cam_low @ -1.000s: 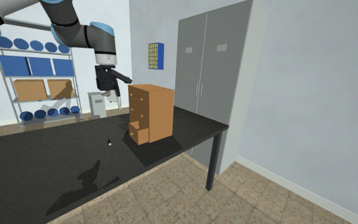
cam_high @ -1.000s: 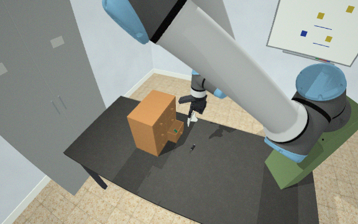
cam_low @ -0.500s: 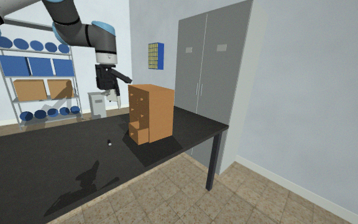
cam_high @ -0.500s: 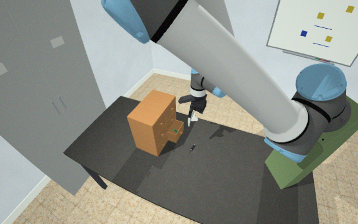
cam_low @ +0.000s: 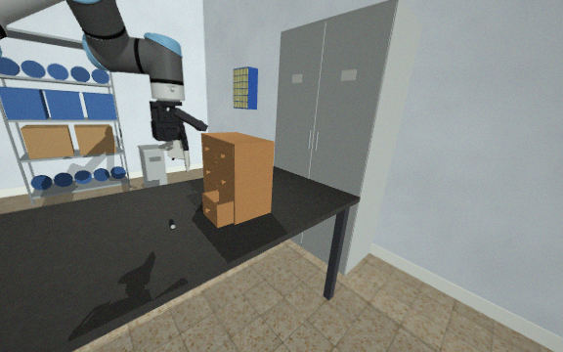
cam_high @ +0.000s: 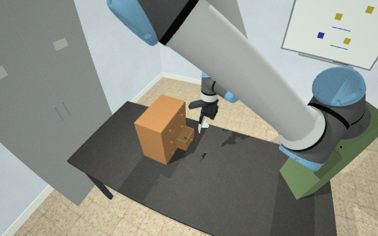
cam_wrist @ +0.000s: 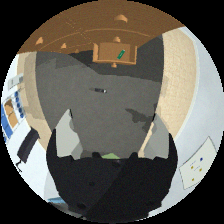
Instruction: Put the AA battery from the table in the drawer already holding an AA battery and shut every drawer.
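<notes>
The orange chest [cam_high: 157, 126] [cam_low: 247, 171] [cam_wrist: 75, 30] stands upright on the black table [cam_high: 235, 183] [cam_low: 66, 235]. Its bottom drawer [cam_high: 186, 141] [cam_low: 219, 214] [cam_wrist: 107, 54] is pulled partway out, and a small green object [cam_high: 186, 137] [cam_wrist: 120, 54] lies inside. The other drawers look shut. The AA battery [cam_high: 203, 155] [cam_low: 171, 224] [cam_wrist: 100, 90] lies on the table, a little in front of the open drawer. My gripper [cam_high: 202, 126] [cam_low: 179, 156] [cam_wrist: 113, 111] is open and empty. It hangs above the table beside the chest's drawer front, above and behind the battery.
The arm's green base [cam_high: 310, 177] sits at the table's right end. A grey cabinet [cam_high: 28, 82] [cam_low: 330, 108] stands behind the chest. A shelf rack [cam_low: 57, 137] with boxes stands beyond the table's far side.
</notes>
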Available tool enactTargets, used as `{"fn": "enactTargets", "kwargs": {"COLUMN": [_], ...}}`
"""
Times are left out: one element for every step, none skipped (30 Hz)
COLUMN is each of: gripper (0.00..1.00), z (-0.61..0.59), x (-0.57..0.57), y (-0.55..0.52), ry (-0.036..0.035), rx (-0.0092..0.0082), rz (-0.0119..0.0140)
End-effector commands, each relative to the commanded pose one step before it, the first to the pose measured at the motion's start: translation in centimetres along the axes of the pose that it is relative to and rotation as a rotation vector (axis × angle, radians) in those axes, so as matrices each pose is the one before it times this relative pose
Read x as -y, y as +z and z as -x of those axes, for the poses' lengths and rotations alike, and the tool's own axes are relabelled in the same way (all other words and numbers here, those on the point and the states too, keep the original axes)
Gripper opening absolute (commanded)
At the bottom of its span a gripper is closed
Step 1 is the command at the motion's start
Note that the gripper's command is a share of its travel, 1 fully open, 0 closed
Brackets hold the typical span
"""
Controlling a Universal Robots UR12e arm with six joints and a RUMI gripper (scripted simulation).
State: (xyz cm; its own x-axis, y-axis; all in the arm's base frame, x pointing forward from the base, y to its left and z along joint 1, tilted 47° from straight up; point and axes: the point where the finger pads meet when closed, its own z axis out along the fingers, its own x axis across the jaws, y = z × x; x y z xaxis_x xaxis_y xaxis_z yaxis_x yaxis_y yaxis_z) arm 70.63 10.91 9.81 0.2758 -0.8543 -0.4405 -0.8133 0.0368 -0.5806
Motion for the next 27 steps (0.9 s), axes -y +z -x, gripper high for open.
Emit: {"fn": "enactTargets", "kwargs": {"gripper": [1.00,1.00,1.00,1.00,1.00,1.00,1.00,1.00,1.00,1.00,1.00,1.00,1.00,1.00,1.00,1.00,1.00,1.00,1.00,1.00,1.00,1.00,1.00,1.00,1.00,1.00,1.00], "z": [-0.010,0.000,0.000,0.000,0.001,0.002,0.002,0.003,0.004,0.005,0.006,0.000,0.000,0.007,0.009,0.010,0.012,0.013,0.015,0.017,0.019,0.021,0.023,0.026,0.028,0.030,0.033], "x": [0.036,0.000,0.000,0.000,0.000,0.001,0.001,0.001,0.002,0.002,0.003,0.000,0.000,0.003,0.003,0.003,0.003,0.003,0.003,0.002,0.002,0.000,-0.001,-0.003,-0.005,-0.007,-0.010], "y": [-0.031,0.000,0.002,0.004,0.008,0.013,0.019,0.026,0.034,0.042,0.051,0.000,0.000,0.061,0.072,0.082,0.093,0.105,0.117,0.129,0.141,0.153,0.165,0.177,0.190,0.202,0.213], "ry": [-0.00034,0.00003,0.00018,0.00048,0.00092,0.00148,0.00215,0.00293,0.00380,0.00475,0.00578,0.00000,0.00000,0.00688,0.00804,0.00924,0.01049,0.01177,0.01308,0.01440,0.01574,0.01708,0.01842,0.01975,0.02107,0.02236,0.02363], "rx": [-0.00032,0.00000,0.00000,0.00000,-0.00001,-0.00001,-0.00002,-0.00003,-0.00003,-0.00004,-0.00005,0.00000,0.00000,-0.00006,-0.00007,-0.00009,-0.00010,-0.00011,-0.00013,-0.00014,-0.00016,-0.00017,-0.00019,-0.00021,-0.00022,-0.00024,-0.00025], "rz": [-0.00063,0.00000,0.00000,0.00001,0.00002,0.00003,0.00005,0.00006,0.00008,0.00010,0.00012,0.00000,0.00000,0.00015,0.00017,0.00019,0.00021,0.00023,0.00025,0.00027,0.00029,0.00030,0.00031,0.00032,0.00033,0.00033,0.00033]}}
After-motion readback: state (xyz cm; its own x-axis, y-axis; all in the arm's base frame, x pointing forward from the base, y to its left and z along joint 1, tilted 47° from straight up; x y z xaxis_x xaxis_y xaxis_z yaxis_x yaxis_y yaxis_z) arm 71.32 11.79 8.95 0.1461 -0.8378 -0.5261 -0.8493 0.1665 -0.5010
